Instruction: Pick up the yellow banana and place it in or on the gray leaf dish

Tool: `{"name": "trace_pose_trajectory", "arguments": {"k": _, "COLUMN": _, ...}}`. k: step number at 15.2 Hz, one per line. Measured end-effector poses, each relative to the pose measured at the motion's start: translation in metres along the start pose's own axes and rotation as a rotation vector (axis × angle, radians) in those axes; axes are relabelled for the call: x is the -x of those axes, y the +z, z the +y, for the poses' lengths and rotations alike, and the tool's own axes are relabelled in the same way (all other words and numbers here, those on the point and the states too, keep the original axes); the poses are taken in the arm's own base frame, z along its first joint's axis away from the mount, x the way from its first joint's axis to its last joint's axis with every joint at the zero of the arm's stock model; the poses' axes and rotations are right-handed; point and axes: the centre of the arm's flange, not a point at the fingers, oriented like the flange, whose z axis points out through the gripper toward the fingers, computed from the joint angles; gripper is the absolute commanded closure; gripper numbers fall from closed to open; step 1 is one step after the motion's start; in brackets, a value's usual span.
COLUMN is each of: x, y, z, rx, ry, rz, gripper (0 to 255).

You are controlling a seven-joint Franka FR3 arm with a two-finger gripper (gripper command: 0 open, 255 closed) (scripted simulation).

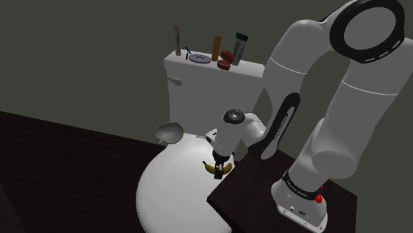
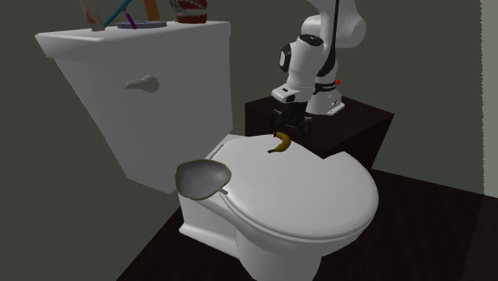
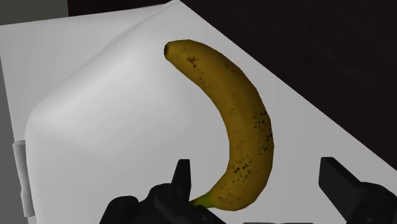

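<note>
Reaching down from the dark stand (image 1: 251,205) to the closed white toilet lid (image 1: 165,192), with the black gripper (image 1: 219,167) spread wide open. Straddles the yellow, brown-speckled banana (image 3: 245,121) without clasping it, one finger (image 3: 183,178) just beside the stem end and the other well apart from the fruit. Lies curved and flat on the lid's edge nearest the stand, that banana, directly under the hand. Rests apart from it, at the lid's hinge side just below the white tank (image 1: 198,89), the grey leaf dish (image 2: 201,177), hollow turned up and showing bare grey inside. Carries, along the tank's flat top, a row of upright tubes and bottles (image 1: 216,47) plus a small round tray (image 1: 198,59) touched by a thin blue stick (image 1: 188,49).
</note>
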Motion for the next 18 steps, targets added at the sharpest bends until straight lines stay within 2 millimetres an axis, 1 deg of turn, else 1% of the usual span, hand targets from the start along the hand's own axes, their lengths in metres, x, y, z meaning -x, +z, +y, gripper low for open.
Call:
{"name": "trace_pose_trajectory", "arguments": {"k": 3, "x": 0.0014, "y": 0.0118, "z": 0.0004, "rx": 0.000, "ry": -0.003, "rz": 0.000, "gripper": 0}}
{"name": "trace_pose_trajectory", "arguments": {"k": 8, "x": 0.0018, "y": 0.0147, "z": -0.0002, "rx": 0.000, "ry": -0.004, "rz": 0.000, "gripper": 0}}
{"name": "trace_pose_trajectory", "arguments": {"k": 9, "x": 0.0018, "y": 0.0147, "z": -0.0002, "rx": 0.000, "ry": -0.004, "rz": 0.000, "gripper": 255}}
{"name": "trace_pose_trajectory", "arguments": {"k": 18, "x": 0.0018, "y": 0.0148, "z": -0.0002, "rx": 0.000, "ry": -0.005, "rz": 0.000, "gripper": 255}}
